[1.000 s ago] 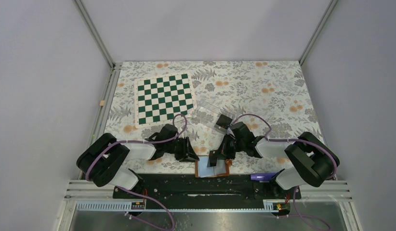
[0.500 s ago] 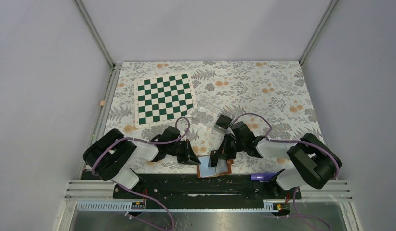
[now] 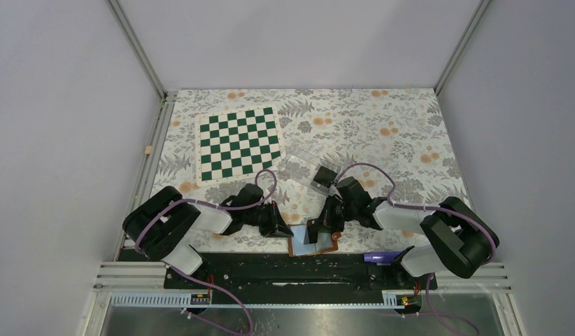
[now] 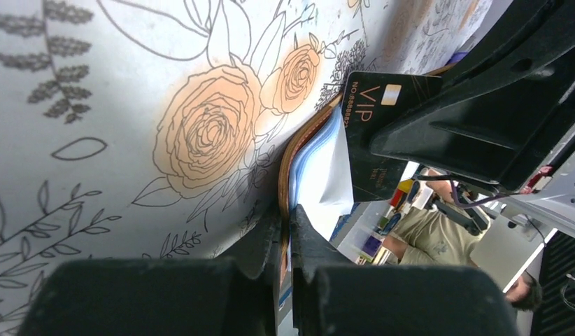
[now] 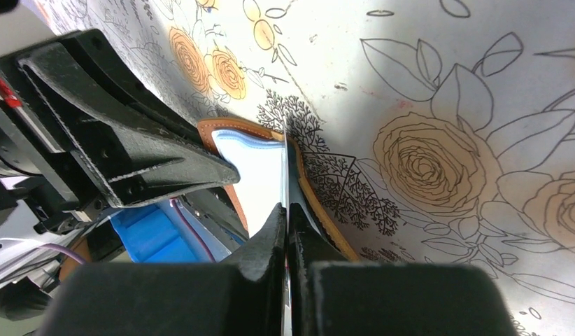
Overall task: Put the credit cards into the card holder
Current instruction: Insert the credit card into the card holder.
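Note:
The card holder (image 3: pixel 318 245), brown leather with pale blue sleeves, lies open at the table's near edge between the arms. My left gripper (image 3: pixel 287 233) is shut on its left leather edge (image 4: pixel 283 164), close up in the left wrist view (image 4: pixel 285 231). My right gripper (image 3: pixel 313 232) is shut on a black credit card (image 4: pixel 372 140) marked VIP with a gold mark, held on edge above the blue sleeves (image 4: pixel 316 171). In the right wrist view the card (image 5: pixel 286 183) shows edge-on over the holder (image 5: pixel 253 164). Another black card (image 3: pixel 326 175) rests at the clear box.
A clear plastic box (image 3: pixel 301 166) lies just beyond the grippers. A green and white chessboard mat (image 3: pixel 239 142) sits at the back left. A purple object (image 3: pixel 382 257) rests on the base rail at the right. Grey walls enclose the floral table.
My left gripper moved right to the holder and shut on its left edge. The holder shifted and turned slightly. The right gripper kept hold of the card over it.

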### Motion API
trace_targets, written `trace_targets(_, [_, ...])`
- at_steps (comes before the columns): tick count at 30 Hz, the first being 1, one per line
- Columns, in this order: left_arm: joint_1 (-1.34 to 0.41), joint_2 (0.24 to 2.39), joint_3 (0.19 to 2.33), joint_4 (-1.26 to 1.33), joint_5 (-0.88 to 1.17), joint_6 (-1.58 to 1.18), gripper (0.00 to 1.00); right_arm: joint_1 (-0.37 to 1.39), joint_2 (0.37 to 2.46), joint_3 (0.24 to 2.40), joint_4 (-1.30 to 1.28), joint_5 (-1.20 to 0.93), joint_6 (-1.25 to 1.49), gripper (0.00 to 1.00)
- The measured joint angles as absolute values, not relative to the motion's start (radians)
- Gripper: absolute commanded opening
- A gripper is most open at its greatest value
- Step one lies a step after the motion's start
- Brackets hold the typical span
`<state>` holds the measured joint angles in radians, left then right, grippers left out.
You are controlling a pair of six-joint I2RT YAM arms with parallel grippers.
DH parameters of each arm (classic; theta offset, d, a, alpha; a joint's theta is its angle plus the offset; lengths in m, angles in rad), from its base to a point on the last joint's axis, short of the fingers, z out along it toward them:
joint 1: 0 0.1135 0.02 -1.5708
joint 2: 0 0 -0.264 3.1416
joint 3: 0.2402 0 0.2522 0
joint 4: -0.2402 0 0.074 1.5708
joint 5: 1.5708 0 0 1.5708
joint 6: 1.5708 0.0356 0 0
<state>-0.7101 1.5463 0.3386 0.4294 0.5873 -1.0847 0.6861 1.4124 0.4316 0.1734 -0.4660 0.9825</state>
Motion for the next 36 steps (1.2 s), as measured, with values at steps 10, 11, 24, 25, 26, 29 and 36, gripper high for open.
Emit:
trace_targets(10, [-0.712,1.534,0.476,0.208,0.490,-0.946,0.00,0.686,1.408,0.456,0.099,-0.495,0.923,0.00])
trace_targets(11, [-0.712,1.534,0.482,0.198,0.485,-0.938,0.00,0.686,1.408,0.456,0.097,-0.496,0.921,0.00])
trace_targets(24, [-0.707,1.558,0.509,0.175,0.497,-0.927,0.00,0.685,1.476,0.498,0.094,-0.559,0.904,0.15])
trace_targets(25, [-0.707,1.562,0.512,0.177,0.497,-0.927,0.00,0.686,1.484,0.504,0.091,-0.563,0.901,0.21])
trace_targets(26, [-0.707,1.566,0.516,0.178,0.497,-0.927,0.00,0.689,1.491,0.510,0.083,-0.562,0.896,0.26])
trace_targets(29, [-0.710,1.584,0.529,0.196,0.493,-0.928,0.00,0.701,1.499,0.530,0.011,-0.544,0.871,0.41])
trace_targets(36, [-0.715,1.599,0.544,0.204,0.484,-0.929,0.00,0.709,1.435,0.595,-0.175,-0.477,0.820,0.65])
